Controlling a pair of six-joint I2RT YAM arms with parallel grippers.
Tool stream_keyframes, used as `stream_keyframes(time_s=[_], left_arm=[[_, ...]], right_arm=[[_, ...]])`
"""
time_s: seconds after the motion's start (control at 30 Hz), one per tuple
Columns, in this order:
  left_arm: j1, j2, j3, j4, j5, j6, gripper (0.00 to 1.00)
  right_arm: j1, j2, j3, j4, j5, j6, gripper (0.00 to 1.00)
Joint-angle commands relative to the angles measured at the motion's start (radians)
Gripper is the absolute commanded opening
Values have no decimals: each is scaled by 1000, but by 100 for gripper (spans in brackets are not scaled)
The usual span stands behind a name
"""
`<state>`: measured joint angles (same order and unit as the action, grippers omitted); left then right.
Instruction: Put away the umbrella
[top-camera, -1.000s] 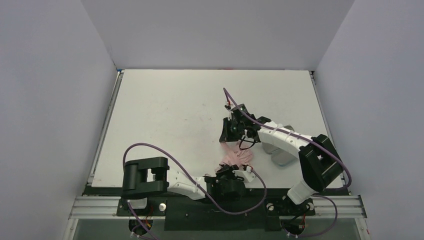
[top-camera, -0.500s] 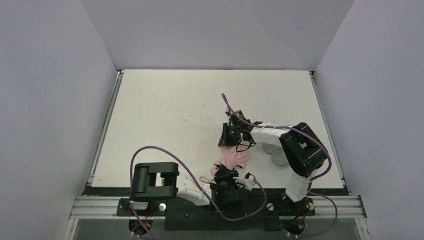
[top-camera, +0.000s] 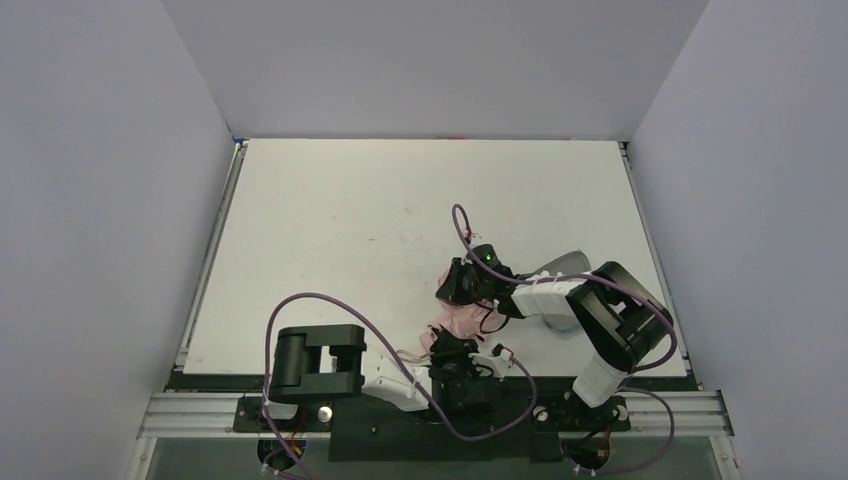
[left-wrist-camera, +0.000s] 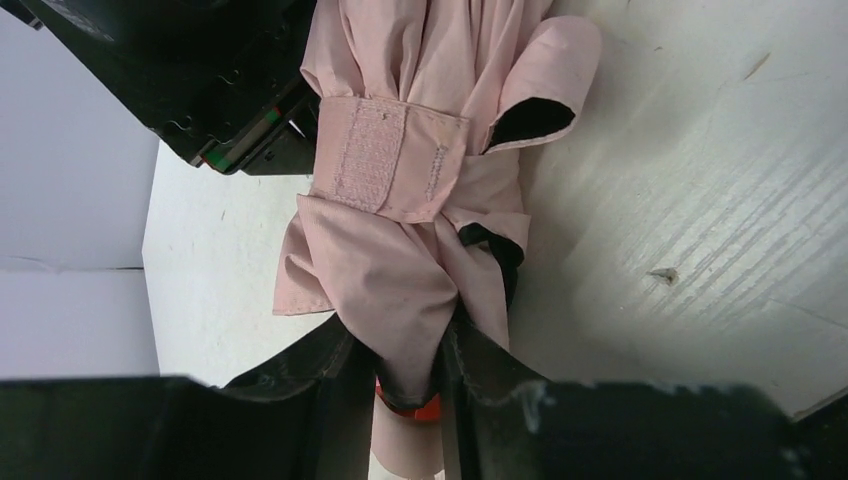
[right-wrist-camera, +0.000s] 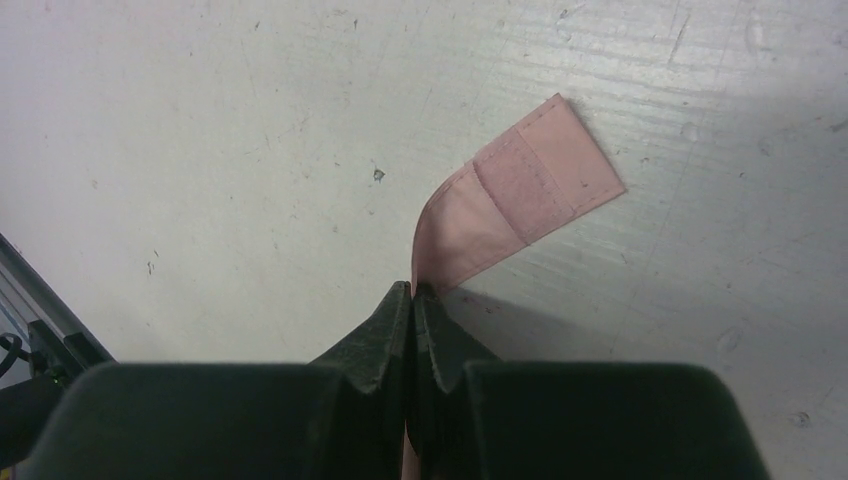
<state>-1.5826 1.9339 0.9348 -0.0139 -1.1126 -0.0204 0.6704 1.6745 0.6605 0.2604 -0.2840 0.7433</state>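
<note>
Jaws of the left gripper (left-wrist-camera: 403, 352) clamp the umbrella (left-wrist-camera: 390, 265), a pale-pink bundle of creased fabric banded around its middle, lying at the near edge of the table (top-camera: 330, 230). The right gripper (right-wrist-camera: 412, 300), closed tight, pinches its loose strap (right-wrist-camera: 520, 185).

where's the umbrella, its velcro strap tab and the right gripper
umbrella (left-wrist-camera: 400, 290): left wrist view, on the bunched pink canopy fabric.
velcro strap tab (right-wrist-camera: 520, 185): right wrist view, on its fuzzy patch near the free end.
right gripper (right-wrist-camera: 412, 295): right wrist view, between its closed fingertips, pinching the tab.
</note>
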Motion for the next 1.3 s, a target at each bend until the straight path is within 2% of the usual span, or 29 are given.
stream_keyframes(time_s=[0.0,0.03,0.2,0.3,0.4,0.43,0.47,0.6,0.7,0.8,0.93,1.1,1.27], left_arm=[[27,31,-2,-121,137,-84,31],[28,15,-1,-128,149,-94,38],[29,-52,-5,-188,179,-141,58],[35,-110,-7,-220,219,-178,75],[38,-173,-8,-265,252,-201,88],[39,-214,-11,-271,282,-208,97],[42,-234,-14,-282,301,-209,100],[62,-388,-49,-274,438,-203,97],[102,-526,-103,-237,610,-196,97],[170,-657,-173,-191,785,-196,97],[276,-788,-255,-119,930,-228,97],[455,-852,-336,33,1115,-287,97],[548,-785,-360,149,1240,-318,97]], right_arm=[[34,19,-96,-50,41,13,0],[34,22,-103,-38,43,14,0],[33,48,-120,6,55,3,0],[33,53,-119,14,61,-4,0],[33,53,-118,15,70,-13,0],[32,53,-117,14,70,-15,0],[33,51,-116,14,72,-17,0],[33,50,-115,13,71,-21,0],[35,47,-113,12,71,-24,0],[35,47,-109,10,70,-26,0],[36,50,-107,10,65,-28,0],[39,58,-103,14,56,-29,0],[43,65,-100,17,49,-28,0]])
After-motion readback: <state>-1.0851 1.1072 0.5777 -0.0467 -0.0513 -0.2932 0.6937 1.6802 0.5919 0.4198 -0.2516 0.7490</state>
